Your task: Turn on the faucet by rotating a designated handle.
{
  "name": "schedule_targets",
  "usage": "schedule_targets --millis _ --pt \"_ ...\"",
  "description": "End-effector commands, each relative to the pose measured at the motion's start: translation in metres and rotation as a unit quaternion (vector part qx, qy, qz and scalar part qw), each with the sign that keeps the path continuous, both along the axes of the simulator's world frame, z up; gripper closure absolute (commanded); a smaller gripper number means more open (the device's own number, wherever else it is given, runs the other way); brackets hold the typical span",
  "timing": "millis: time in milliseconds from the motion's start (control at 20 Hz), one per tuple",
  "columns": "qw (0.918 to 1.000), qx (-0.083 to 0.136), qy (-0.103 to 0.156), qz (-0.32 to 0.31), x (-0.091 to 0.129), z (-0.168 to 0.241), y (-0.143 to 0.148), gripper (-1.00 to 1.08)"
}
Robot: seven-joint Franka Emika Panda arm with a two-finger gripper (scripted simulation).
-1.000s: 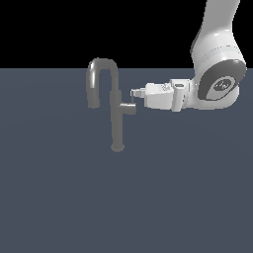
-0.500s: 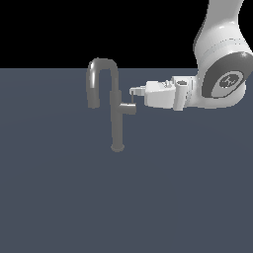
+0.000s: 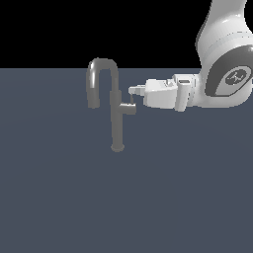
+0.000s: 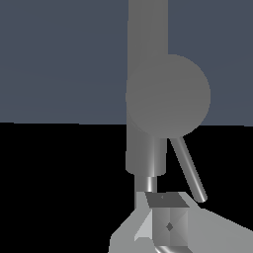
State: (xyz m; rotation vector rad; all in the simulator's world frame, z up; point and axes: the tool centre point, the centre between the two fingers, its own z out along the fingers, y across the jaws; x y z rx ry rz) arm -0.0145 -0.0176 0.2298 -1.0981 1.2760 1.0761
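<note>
One small lever to turn on the faucet (image 3: 116, 113).
Your end effector (image 3: 132, 92) meets the handle (image 3: 129, 108); its opening is unclear, so push the pin (image 4: 188, 170) gently.

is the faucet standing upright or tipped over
Upright. In the exterior view the faucet has a straight vertical post on its round base, with the gooseneck spout arching overhead.
</note>
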Motion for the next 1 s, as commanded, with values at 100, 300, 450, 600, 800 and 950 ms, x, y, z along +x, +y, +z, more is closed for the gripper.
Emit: schedule_targets --millis 100,300,450,600,800,950 --pt "1.0000 0.002 0.006 0.002 -0.019 -0.010 0.003 1.08" --pt "0.9999 0.004 0.010 0.004 -0.035 -0.017 0.005 1.08" --pt "1.0000 0.002 -0.001 0.002 -0.029 -0.011 0.004 1.08" --pt "1.0000 0.003 0.005 0.003 -0.041 -0.028 0.006 1.08" --pt "0.9999 0.002 -0.014 0.003 -0.037 -0.015 0.005 1.08" --pt "1.0000 0.003 -0.005 0.004 -0.043 -0.035 0.006 1.08"
